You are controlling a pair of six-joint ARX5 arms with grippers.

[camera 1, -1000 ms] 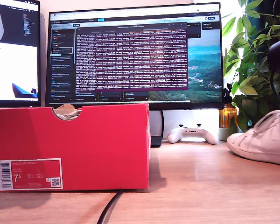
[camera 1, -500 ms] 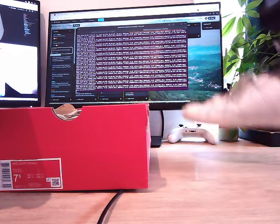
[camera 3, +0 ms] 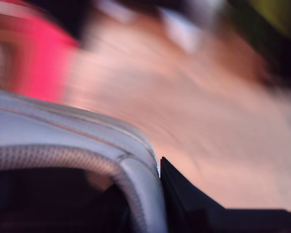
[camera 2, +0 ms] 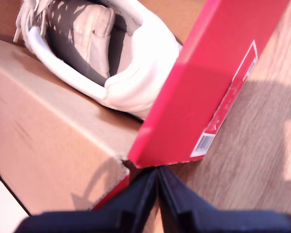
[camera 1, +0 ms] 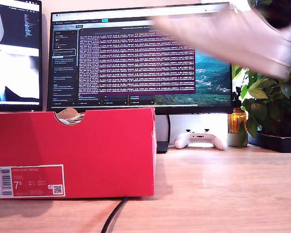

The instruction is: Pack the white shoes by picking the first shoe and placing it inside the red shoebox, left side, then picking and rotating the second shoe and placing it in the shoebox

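Observation:
The red shoebox (camera 1: 72, 153) stands on the desk at the exterior view's left, its white 7.5 label facing the camera. One white shoe (camera 2: 121, 53) lies inside the red shoebox (camera 2: 213, 73), heel near the box's end wall. My first gripper (camera 2: 157, 170) is shut and empty, just outside that box corner. The other white shoe (camera 1: 233, 36) is a blur high in the air at the exterior view's upper right. My second gripper (camera 3: 158, 171) is shut on the padded collar of this shoe (camera 3: 63, 131).
A big monitor (camera 1: 140, 58) stands behind the box. A white game controller (camera 1: 200, 139), an amber bottle (camera 1: 236, 121) and a potted plant (camera 1: 271, 97) sit at the back toward the exterior view's right. A black cable (camera 1: 114, 216) runs along the desk front.
The second shoe has left the desk at the exterior view's right and has swung up and leftward, now high in front of the monitor. The box has not moved.

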